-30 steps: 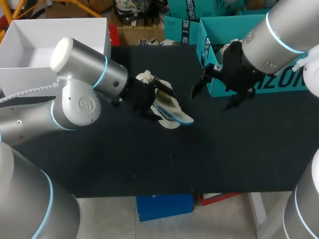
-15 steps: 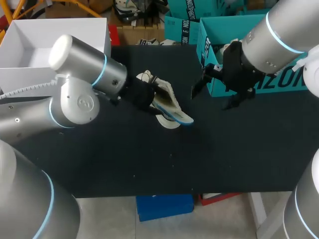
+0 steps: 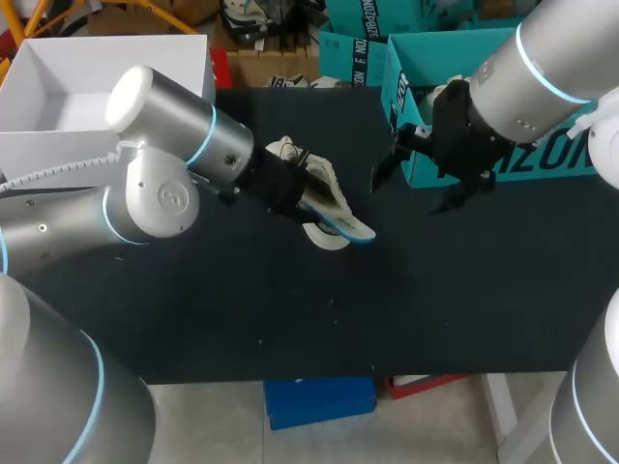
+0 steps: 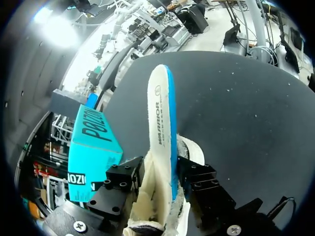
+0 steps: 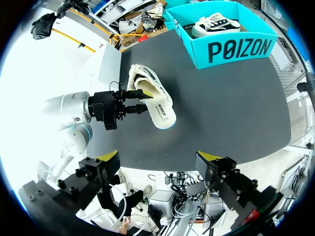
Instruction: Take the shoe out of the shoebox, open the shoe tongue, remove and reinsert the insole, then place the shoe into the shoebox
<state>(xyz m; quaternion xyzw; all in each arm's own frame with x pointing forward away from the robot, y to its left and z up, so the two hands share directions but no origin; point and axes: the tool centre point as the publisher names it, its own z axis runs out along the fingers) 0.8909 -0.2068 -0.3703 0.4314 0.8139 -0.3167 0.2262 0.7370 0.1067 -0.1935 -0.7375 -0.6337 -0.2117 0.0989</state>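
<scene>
A cream shoe (image 3: pixel 324 182) lies on the black table (image 3: pixel 242 309) with its white, blue-edged insole (image 3: pixel 340 224) sticking out of it. My left gripper (image 3: pixel 298 188) is at the shoe's opening. In the left wrist view its black fingers (image 4: pixel 125 173) press on the insole (image 4: pixel 160 108) from both sides, with the shoe's cream collar (image 4: pixel 157 219) below. The right wrist view shows the same grip (image 5: pixel 137 108) on the insole (image 5: pixel 160 112) and the shoe (image 5: pixel 141 78). My right gripper (image 3: pixel 385 172) hangs open above the table by the teal shoebox (image 3: pixel 416 58), its yellow fingertips (image 5: pixel 109 156) wide apart.
The teal shoebox (image 5: pixel 236 46) at the back right holds a black-and-white shoe (image 5: pixel 216 24). A white open box (image 3: pixel 58 87) stands at the back left. Bare black tabletop stretches in front of the shoe.
My left gripper's fingers have closed in on the insole, and the left arm has shifted slightly. The right arm has not moved.
</scene>
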